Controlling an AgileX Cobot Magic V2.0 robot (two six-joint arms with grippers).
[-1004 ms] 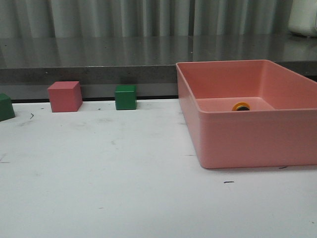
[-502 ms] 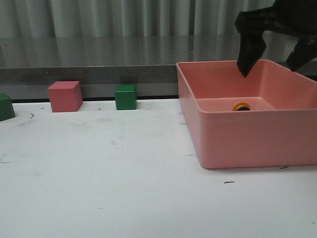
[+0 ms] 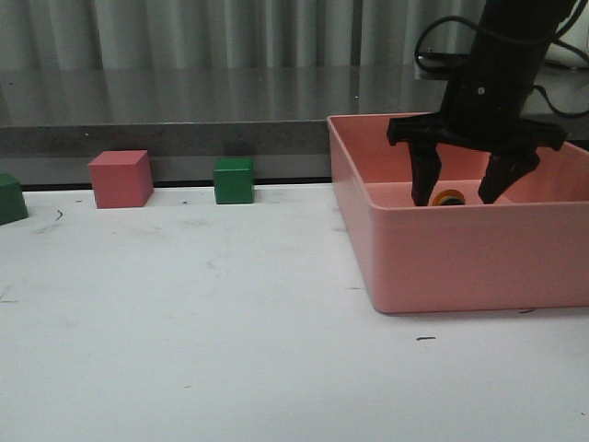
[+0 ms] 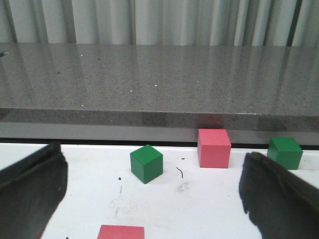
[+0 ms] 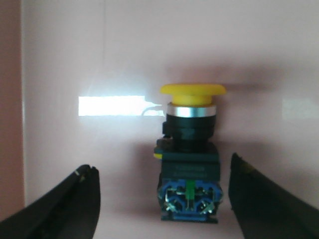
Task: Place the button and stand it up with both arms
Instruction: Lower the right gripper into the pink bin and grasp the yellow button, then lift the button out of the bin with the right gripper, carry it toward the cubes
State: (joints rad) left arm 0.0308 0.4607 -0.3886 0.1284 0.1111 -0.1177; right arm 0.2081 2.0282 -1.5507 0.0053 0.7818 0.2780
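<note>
The button (image 5: 191,154) lies on its side on the floor of the pink bin (image 3: 442,267); it has a yellow mushroom cap, a black collar and a blue-and-black base. In the front view its yellow cap (image 3: 450,197) and some of its dark part show over the bin wall. My right gripper (image 3: 465,189) hangs open inside the bin with one finger on each side of the button, touching nothing (image 5: 159,204). My left gripper (image 4: 149,191) is open over the white table with nothing between its fingers; it is out of the front view.
A pink cube (image 3: 121,179) and a green cube (image 3: 234,180) stand at the table's far edge, another green cube (image 3: 11,199) at the far left. Another pink cube (image 4: 121,232) lies near the left gripper. A grey ledge (image 3: 184,120) runs behind the table.
The right arm came into view from the upper right and dropped into the pink bin, its open fingers now on either side of the button. The cubes and bin have not moved.
</note>
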